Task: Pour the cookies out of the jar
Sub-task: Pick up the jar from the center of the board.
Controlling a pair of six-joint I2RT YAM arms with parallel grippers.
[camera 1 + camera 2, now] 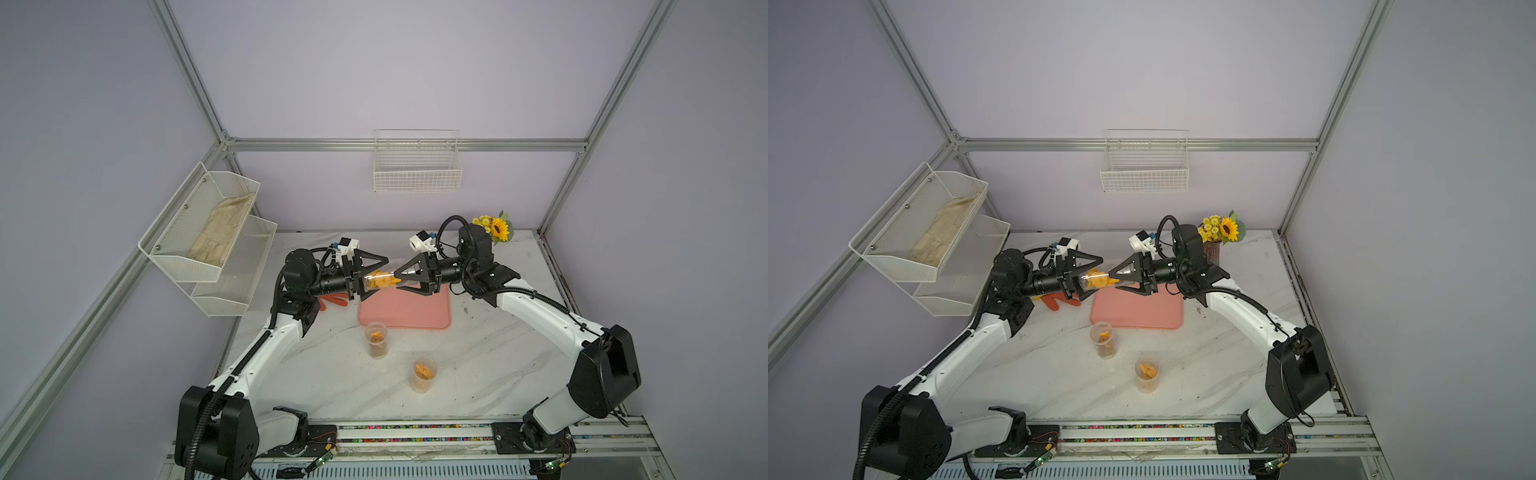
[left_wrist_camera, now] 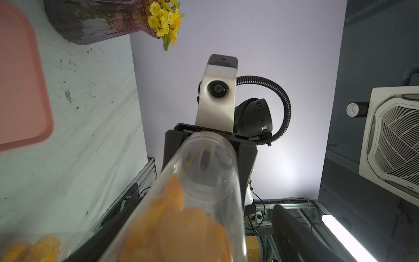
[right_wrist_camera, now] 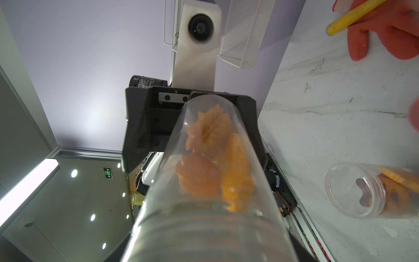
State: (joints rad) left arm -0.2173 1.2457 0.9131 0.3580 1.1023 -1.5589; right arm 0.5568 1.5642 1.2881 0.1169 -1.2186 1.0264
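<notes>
A clear jar [image 1: 392,277] lies level in the air between two robot arms, over the far edge of a pink tray [image 1: 415,311]. The right gripper [image 1: 399,280] clamps the jar's threaded mouth end. The left gripper [image 1: 376,276] straddles the base, fingers spread (one stands clear of the plastic in the left wrist view). The orange cookies [image 1: 380,281] sit inside, bunched toward the base.

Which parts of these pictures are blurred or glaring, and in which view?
Left wrist view: the cookies nearest the lens are out of focus, and a light strip burns white. Right wrist view: the jar wall near the lens is blurred; cookies deeper inside are sharp. Both top views: soft, even light.
</notes>
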